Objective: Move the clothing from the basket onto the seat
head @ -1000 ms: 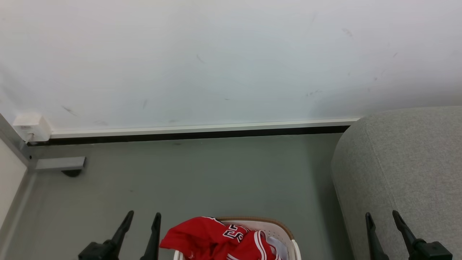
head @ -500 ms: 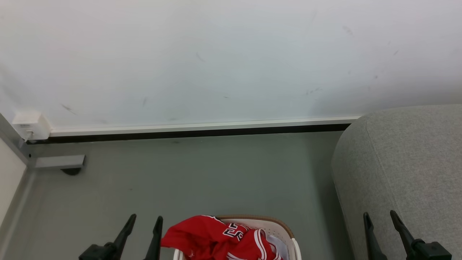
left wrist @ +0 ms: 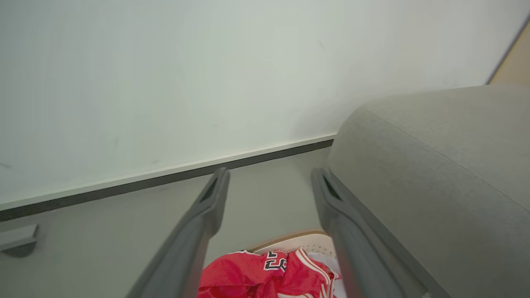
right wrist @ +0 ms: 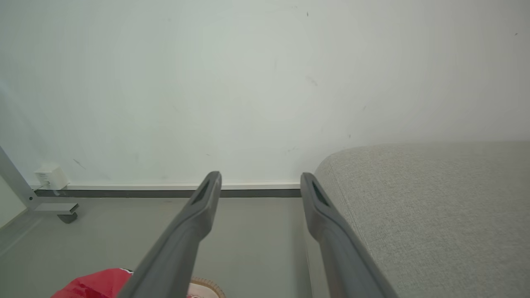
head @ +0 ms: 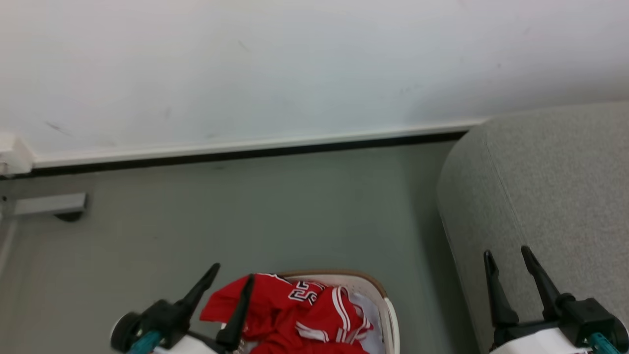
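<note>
Red clothing (head: 300, 309) with white trim and a numeral is heaped in the cream basket (head: 376, 287) at the bottom centre of the head view. It also shows low in the left wrist view as the clothing (left wrist: 265, 275) in the basket (left wrist: 314, 240). My left gripper (head: 233, 275) is open, its fingers tilted right, one finger over the heap's left edge. My right gripper (head: 506, 258) is open in front of the grey seat (head: 555, 187), holding nothing. The seat (left wrist: 434, 165) rises at the right of the left wrist view, and the seat (right wrist: 434, 207) fills the right of the right wrist view.
A white wall (head: 295, 64) with a dark skirting line (head: 245, 152) runs across the back. A white box (head: 12, 155) and a grey bracket foot (head: 49, 206) sit at the far left. Grey floor (head: 270, 211) lies between wall, basket and seat.
The head camera has tilted down, so the whole scene sits higher. My left gripper has swung right, up over the heap's left edge. The right gripper shows more of its body.
</note>
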Controlling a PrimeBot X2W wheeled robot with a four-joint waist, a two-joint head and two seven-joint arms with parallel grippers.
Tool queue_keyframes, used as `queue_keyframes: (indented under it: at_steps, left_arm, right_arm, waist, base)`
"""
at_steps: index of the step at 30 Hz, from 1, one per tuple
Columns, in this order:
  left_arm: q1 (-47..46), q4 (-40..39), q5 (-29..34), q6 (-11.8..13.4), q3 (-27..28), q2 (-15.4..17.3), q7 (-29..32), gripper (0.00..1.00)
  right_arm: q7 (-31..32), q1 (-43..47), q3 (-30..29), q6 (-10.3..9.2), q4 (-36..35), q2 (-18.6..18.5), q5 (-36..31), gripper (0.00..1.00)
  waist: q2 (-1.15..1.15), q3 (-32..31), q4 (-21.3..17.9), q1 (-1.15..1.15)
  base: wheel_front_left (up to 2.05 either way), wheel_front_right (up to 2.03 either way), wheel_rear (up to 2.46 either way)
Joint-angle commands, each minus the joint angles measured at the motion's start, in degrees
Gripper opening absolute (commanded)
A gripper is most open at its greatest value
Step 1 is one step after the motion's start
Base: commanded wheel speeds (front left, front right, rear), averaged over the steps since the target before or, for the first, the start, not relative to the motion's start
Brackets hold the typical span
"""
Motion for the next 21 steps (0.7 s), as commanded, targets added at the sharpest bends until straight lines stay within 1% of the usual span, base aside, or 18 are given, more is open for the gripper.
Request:
queue_keyframes:
  at_steps: [1, 7, 13, 16, 21]
  left_arm:
    - [-2.43, 0.86, -1.2, 0.08, -2.33, 1.5, -0.04, 1.0]
    - [-12.04, 6.72, -4.59, 0.08, -14.19, 6.73, 0.05, 1.0]
    - [-21.53, 13.71, -7.96, 0.08, -26.94, 10.62, 3.06, 1.0]
    - [-25.32, 17.31, -9.49, 0.08, -32.26, 11.13, 4.86, 1.0]
    - [-30.7, 22.64, -12.08, 0.08, -38.74, 10.35, 6.75, 1.0]
  right_arm:
    - [-0.01, -1.18, 0.21, -0.12, -1.03, -0.3, 0.67, 1.0]
    - [0.0, -4.86, 0.79, -0.12, -5.86, -0.29, -0.35, 1.0]
    - [0.0, -8.36, 1.93, -0.12, -11.85, -0.21, 0.3, 1.0]
    - [0.0, -9.39, 2.44, -0.12, -14.49, -0.18, 0.53, 1.0]
    - [0.0, -10.99, 3.02, -0.12, -18.1, -0.19, 0.67, 1.0]
  waist:
    - [0.0, 4.0, -2.33, 0.0]
    - [0.0, 13.68, -6.38, 0.0]
    - [0.0, 23.8, -9.93, 0.0]
    - [0.0, 27.96, -10.82, 0.0]
    - [0.0, 34.02, -11.45, 0.0]
  base:
    - [0.0, 0.0, 0.0]
    - [0.0, 0.0, 0.0]
    - [0.0, 0.0, 0.0]
    - [0.0, 0.0, 0.0]
    - [0.0, 0.0, 0.0]
